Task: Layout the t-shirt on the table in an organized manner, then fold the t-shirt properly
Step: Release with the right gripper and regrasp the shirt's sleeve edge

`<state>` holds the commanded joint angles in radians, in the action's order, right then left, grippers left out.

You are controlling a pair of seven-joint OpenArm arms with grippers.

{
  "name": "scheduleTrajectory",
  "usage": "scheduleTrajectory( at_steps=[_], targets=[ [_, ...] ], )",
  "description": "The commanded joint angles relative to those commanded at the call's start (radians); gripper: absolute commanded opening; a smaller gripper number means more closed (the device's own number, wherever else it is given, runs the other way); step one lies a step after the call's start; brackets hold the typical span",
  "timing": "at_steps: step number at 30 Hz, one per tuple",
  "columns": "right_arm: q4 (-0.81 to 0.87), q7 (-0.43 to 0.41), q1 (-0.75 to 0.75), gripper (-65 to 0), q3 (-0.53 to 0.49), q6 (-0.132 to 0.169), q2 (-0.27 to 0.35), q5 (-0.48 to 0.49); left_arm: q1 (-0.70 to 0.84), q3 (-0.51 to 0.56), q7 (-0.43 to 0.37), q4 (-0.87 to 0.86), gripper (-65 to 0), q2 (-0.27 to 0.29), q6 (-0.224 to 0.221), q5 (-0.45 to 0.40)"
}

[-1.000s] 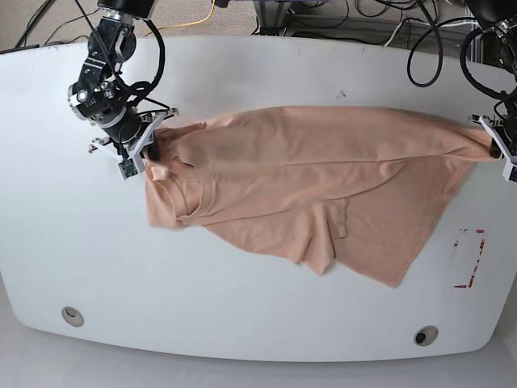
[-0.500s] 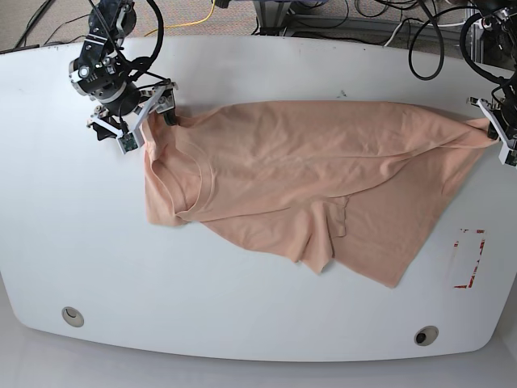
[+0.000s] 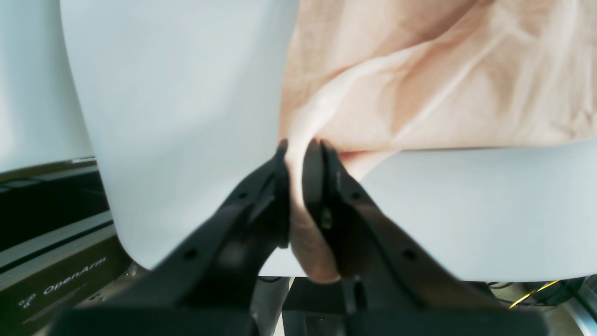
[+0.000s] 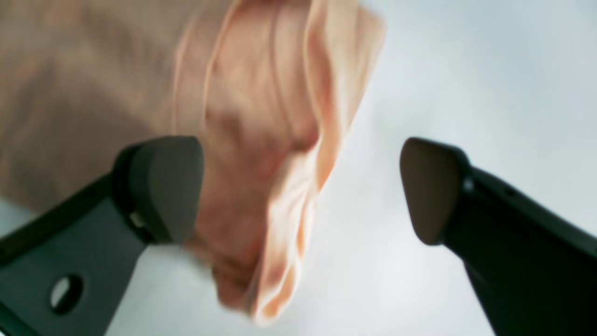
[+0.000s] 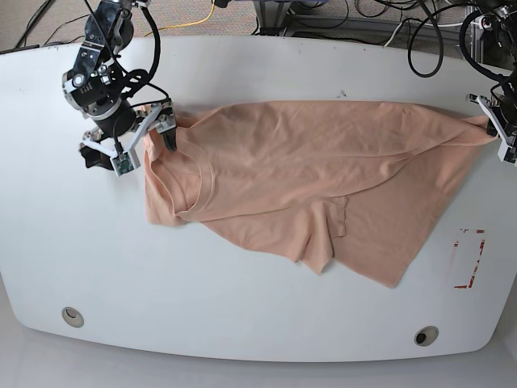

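Observation:
The peach-tan t-shirt (image 5: 307,174) lies spread and wrinkled across the white table (image 5: 242,323), collar to the left. My right gripper (image 5: 133,148) stands open at the shirt's far-left corner. In the right wrist view its fingers (image 4: 158,186) are wide apart, with a bunched fold of the t-shirt (image 4: 261,154) between them, close to the left finger. My left gripper (image 5: 494,125) is at the table's right edge, shut on the shirt's far-right corner. The left wrist view shows this gripper (image 3: 298,154) pinching a ridge of the t-shirt (image 3: 419,84), which is pulled taut.
A red-outlined rectangle mark (image 5: 468,259) sits at the right, just past the shirt's lower hem. Two round holes (image 5: 73,315) (image 5: 426,335) lie near the front edge. Cables (image 5: 420,48) hang behind the far edge. The table's right edge (image 3: 116,224) is under the left gripper.
The right gripper pulled the shirt's left corner toward the far side, then opened and let it go. The left gripper kept hold of the right corner and shifted slightly toward the far side.

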<state>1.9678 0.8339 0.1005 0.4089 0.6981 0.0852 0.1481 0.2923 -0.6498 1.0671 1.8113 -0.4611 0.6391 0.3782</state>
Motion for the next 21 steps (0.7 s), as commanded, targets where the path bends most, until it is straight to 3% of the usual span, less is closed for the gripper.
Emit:
scheduleTrajectory(
  at_steps=[5,14,21],
  targets=[
    [-0.107,0.002,-0.133,0.0,-0.006,0.0,-0.002,0.0,-0.003,0.0,0.0,0.0,-65.0,0.0,0.0,0.0],
    [-0.454,-0.005,-0.381,0.0,-0.066,0.0,0.008,-0.002,-0.006,0.005,0.0,0.005,-65.0,0.002,-0.002,0.0],
    [-0.646,-0.031,-0.485,0.0,-0.068,0.0,0.008,-0.003,-0.006,0.005,0.0,0.005,-65.0,0.003,-0.002,0.0]
  ],
)
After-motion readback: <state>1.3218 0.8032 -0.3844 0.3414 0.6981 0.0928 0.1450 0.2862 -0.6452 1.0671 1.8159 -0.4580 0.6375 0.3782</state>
